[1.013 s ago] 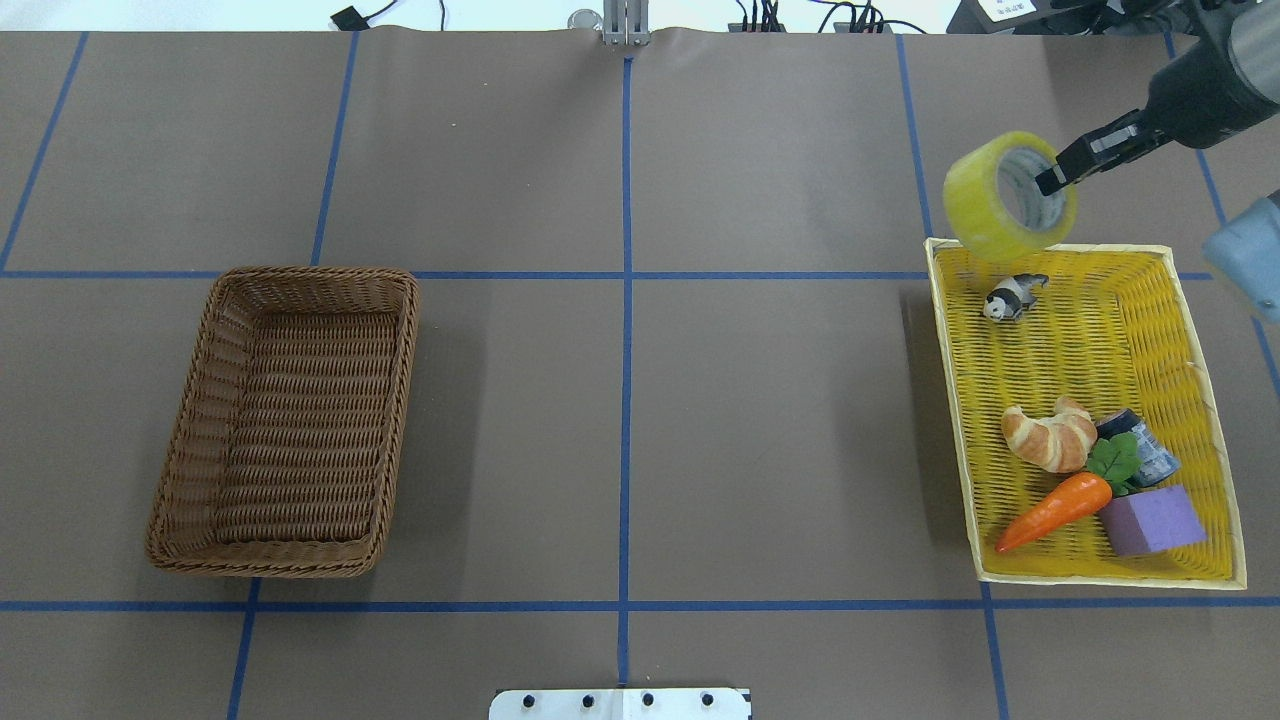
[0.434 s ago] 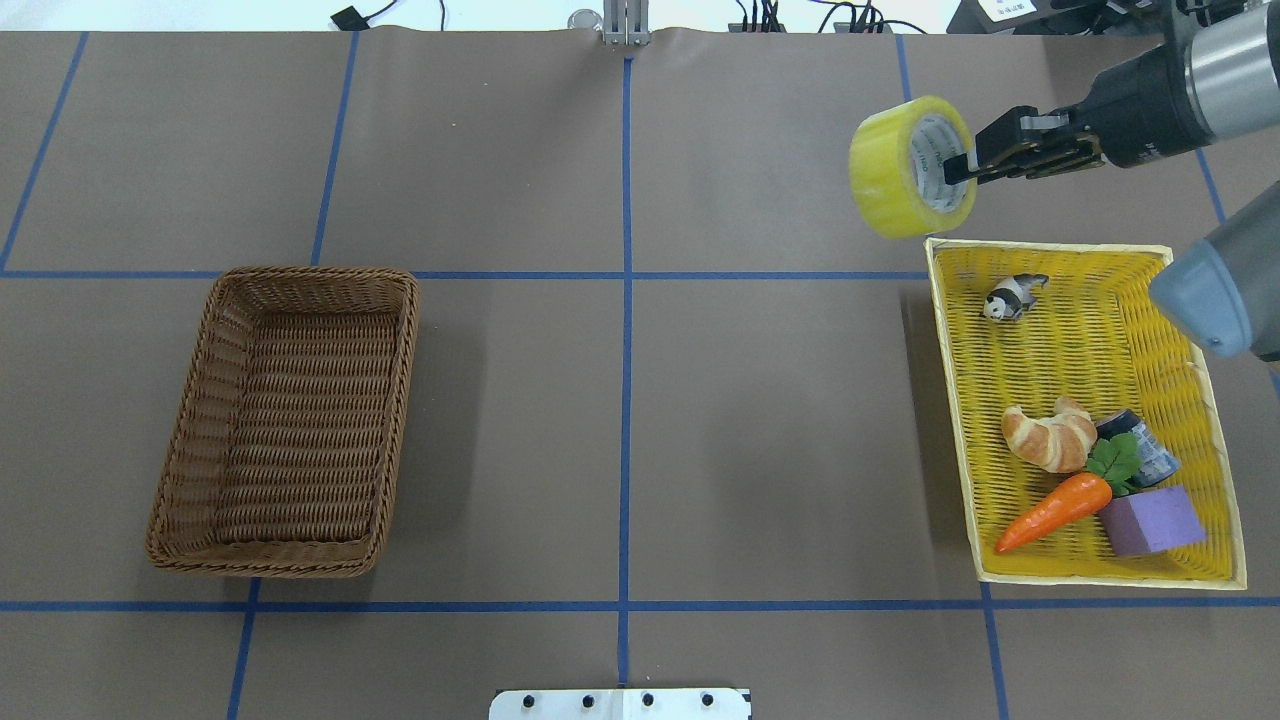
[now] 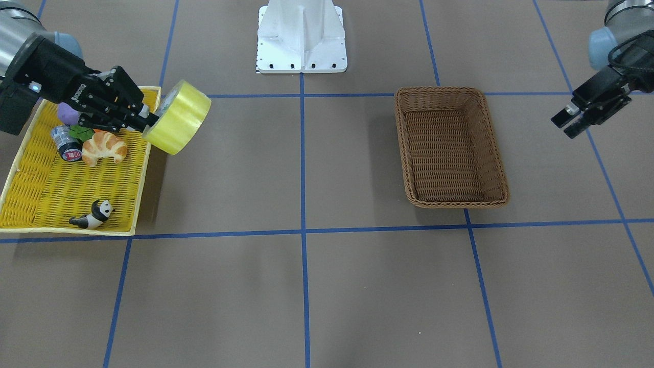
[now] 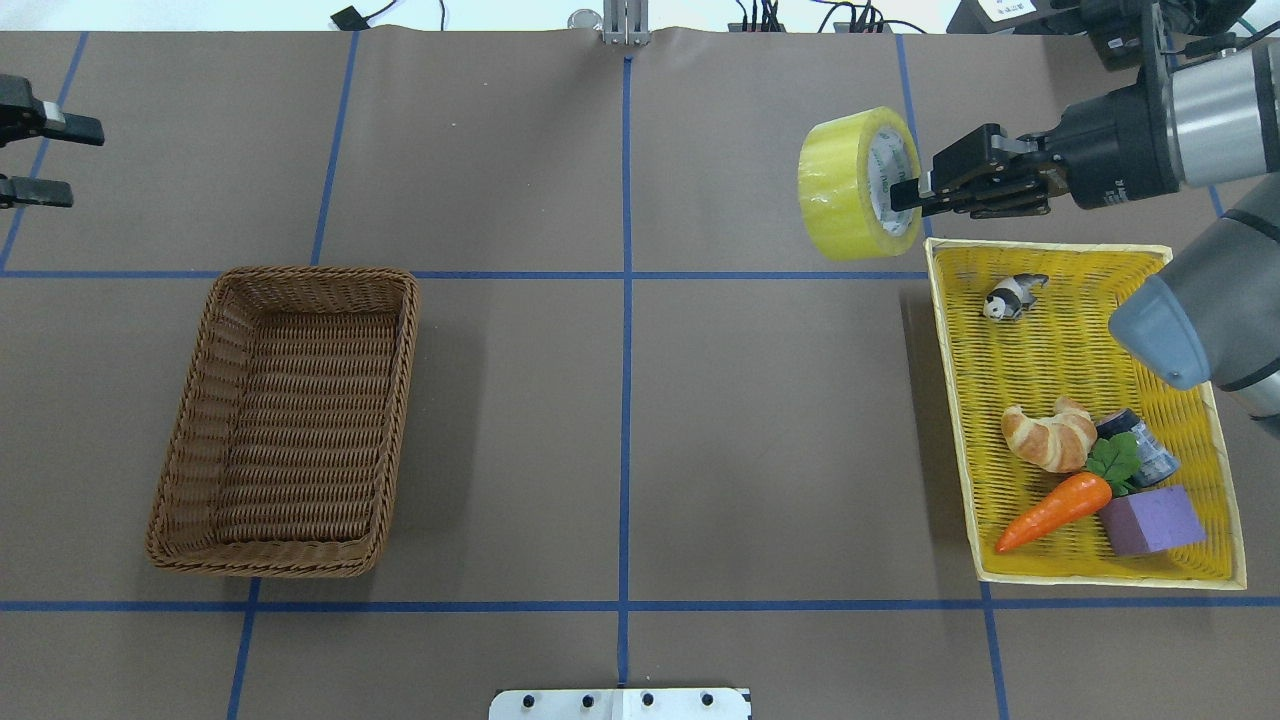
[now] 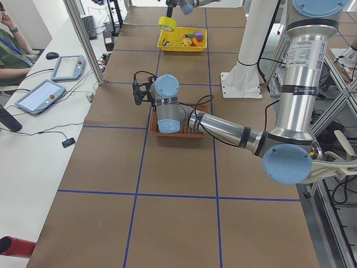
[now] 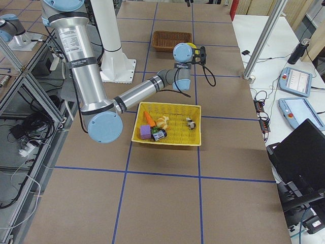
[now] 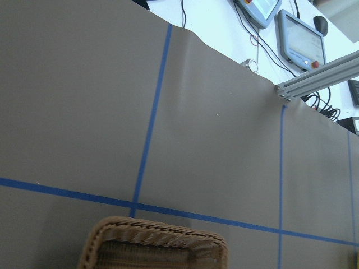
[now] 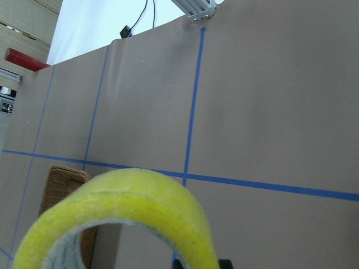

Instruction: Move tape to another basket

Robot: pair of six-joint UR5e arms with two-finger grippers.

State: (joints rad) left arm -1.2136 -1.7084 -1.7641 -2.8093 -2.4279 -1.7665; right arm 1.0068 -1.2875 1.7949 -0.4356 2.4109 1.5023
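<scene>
- Tape: the yellow roll is held in the air on edge. In the overhead view it sits just outside the far-left corner of the yellow tray and well apart from the wicker basket. Its white-grey core faces the right gripper.
- Left gripper: at the far left edge of the overhead view, above bare bench. The jaws are released, with a clear gap between the two fingers and nothing in them.
- Basket: dark brown wicker, deep-walled, resting on the left half of the bench with nothing inside.
- Right gripper: reaches in from the right. The jaws are clenched on the tape at the core-side edge of the roll.
- Yellow tray: a shallow woven tray on the right of the bench. It holds a panda figurine near its far end. At its near end are a croissant, a carrot, a small dark can and a purple block.
</scene>
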